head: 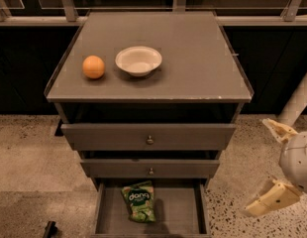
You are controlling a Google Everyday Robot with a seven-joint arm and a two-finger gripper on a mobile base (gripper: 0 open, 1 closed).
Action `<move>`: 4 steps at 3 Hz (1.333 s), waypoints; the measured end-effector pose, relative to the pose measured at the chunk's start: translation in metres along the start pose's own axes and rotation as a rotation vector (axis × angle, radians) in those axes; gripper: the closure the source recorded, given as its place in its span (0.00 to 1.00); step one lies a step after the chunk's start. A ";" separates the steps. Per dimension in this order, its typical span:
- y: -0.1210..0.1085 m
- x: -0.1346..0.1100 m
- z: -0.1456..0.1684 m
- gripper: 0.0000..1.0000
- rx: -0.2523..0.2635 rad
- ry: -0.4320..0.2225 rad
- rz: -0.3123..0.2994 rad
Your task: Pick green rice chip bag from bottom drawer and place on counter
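The green rice chip bag [138, 201] lies flat in the open bottom drawer [183, 213], left of its middle, white letters on a dark patch facing up. The counter [193, 58] is the grey top of the cabinet. My gripper [269, 165] is at the right edge of the view, right of the drawers, at about the height of the counter top. Its two pale fingers [279, 130] are spread wide apart and hold nothing. It is well clear of the bag and outside the drawer.
An orange ball [93, 66] and a white bowl [138, 60] stand on the counter's left half. Two knobbed drawers [149, 138] above the bottom one stick out slightly. Speckled floor [25, 152] surrounds the cabinet. A dark railing runs behind.
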State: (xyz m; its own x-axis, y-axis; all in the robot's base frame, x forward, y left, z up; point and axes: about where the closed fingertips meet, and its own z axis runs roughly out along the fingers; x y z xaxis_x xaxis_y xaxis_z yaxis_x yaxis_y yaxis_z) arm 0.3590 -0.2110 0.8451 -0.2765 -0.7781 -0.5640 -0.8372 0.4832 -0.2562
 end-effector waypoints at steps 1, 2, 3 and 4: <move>-0.003 0.006 0.011 0.00 0.005 0.002 -0.003; 0.016 0.026 0.045 0.00 0.010 -0.039 0.035; 0.054 0.055 0.097 0.00 0.014 -0.095 0.148; 0.073 0.082 0.144 0.00 0.022 -0.120 0.254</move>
State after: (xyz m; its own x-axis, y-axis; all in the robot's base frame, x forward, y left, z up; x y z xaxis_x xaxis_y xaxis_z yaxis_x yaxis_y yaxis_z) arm 0.3434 -0.1813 0.6669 -0.4169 -0.5786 -0.7010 -0.7373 0.6663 -0.1115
